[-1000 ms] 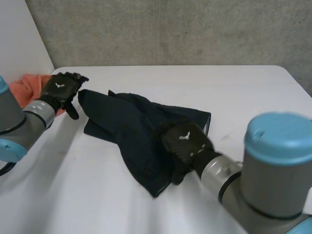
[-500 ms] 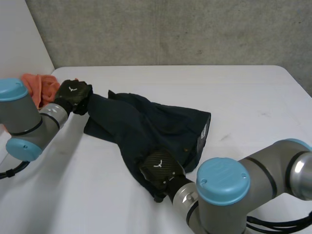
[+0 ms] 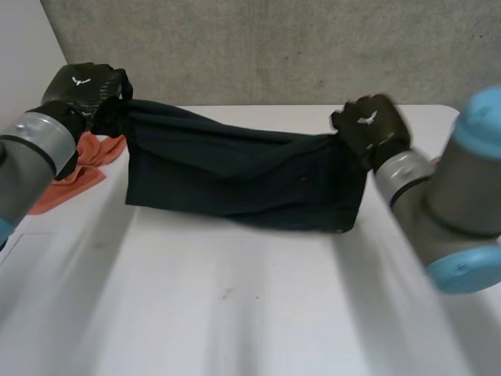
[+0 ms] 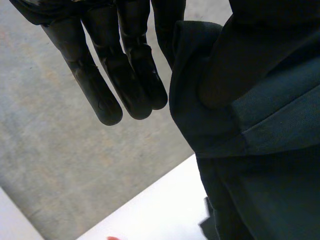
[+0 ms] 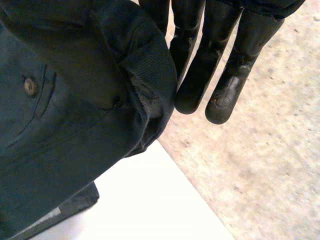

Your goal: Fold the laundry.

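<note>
You've lifted the dark garment (image 3: 235, 168) over the counter (image 3: 235, 305). Your left hand (image 3: 86, 84) and right hand (image 3: 369, 125) pinch its ends.

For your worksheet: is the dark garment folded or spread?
Spread: the dark garment hangs stretched between the left hand and right hand, each pinching an end.

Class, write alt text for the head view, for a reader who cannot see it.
The left robot hand and right robot hand hold a dark garment stretched between them over a white table. An orange cloth lies by the left arm.
</note>
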